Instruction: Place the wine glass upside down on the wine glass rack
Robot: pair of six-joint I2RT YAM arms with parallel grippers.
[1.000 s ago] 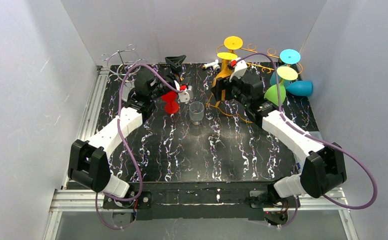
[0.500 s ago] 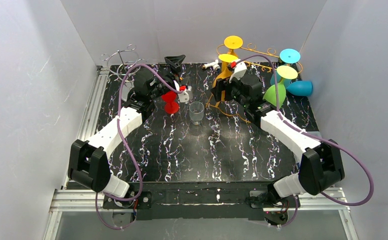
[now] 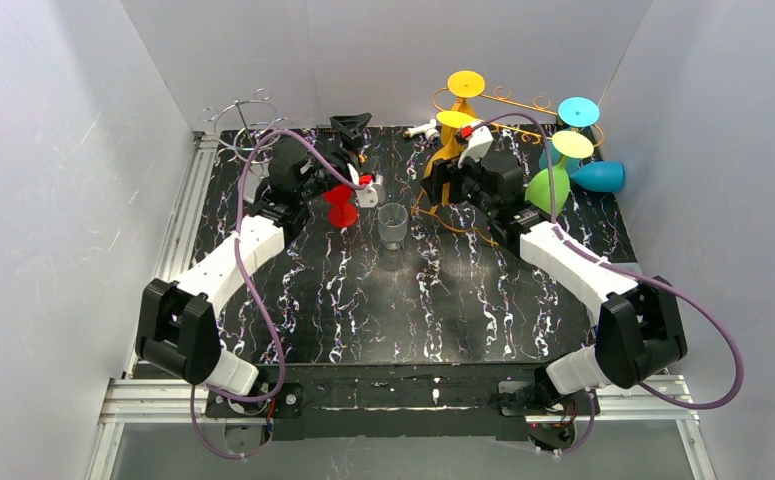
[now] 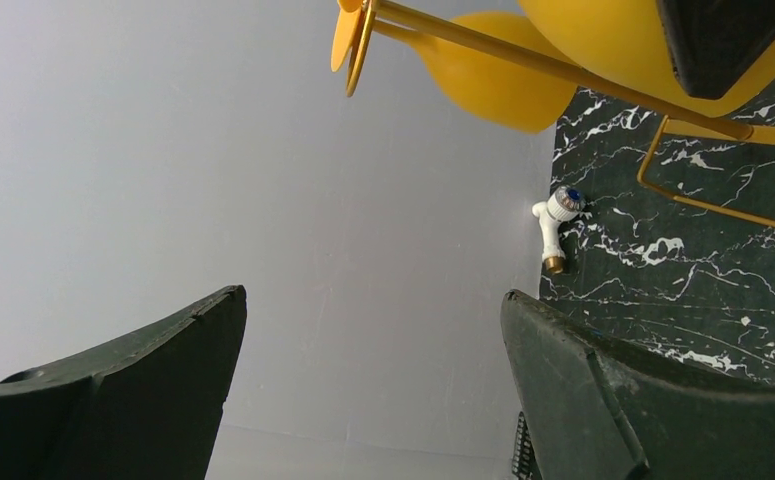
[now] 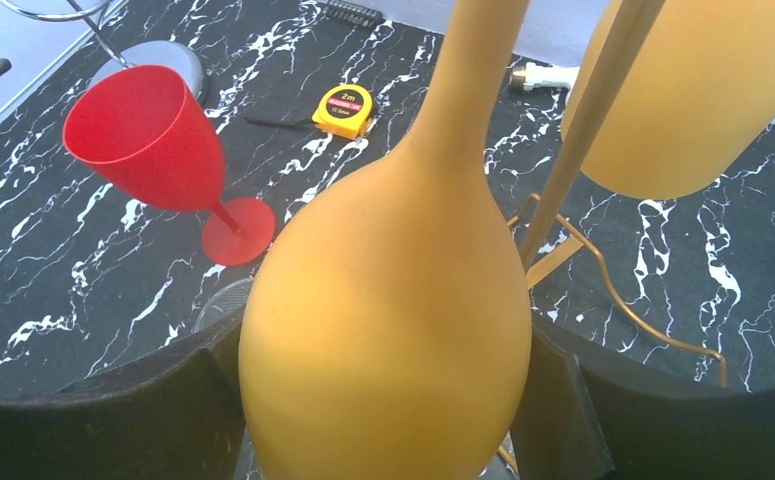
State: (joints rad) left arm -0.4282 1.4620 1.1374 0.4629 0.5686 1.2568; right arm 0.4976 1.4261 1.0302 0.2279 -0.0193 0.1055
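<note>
My right gripper is shut on the bowl of an upside-down yellow wine glass, one finger pressed to each side. The glass stands beside the post of the gold wine glass rack. From the top camera, the right gripper holds this glass at the rack's left side. A second yellow glass hangs from the rack. My left gripper is open and empty, facing the back wall, just above a red wine glass.
Green and teal glasses sit at the rack's right side. A clear cup stands mid-table. A silver rack, a yellow tape measure, a white fitting and a black object lie along the back.
The right arm has crept slightly with the yellow glass still in its grip. The left arm has not moved.
</note>
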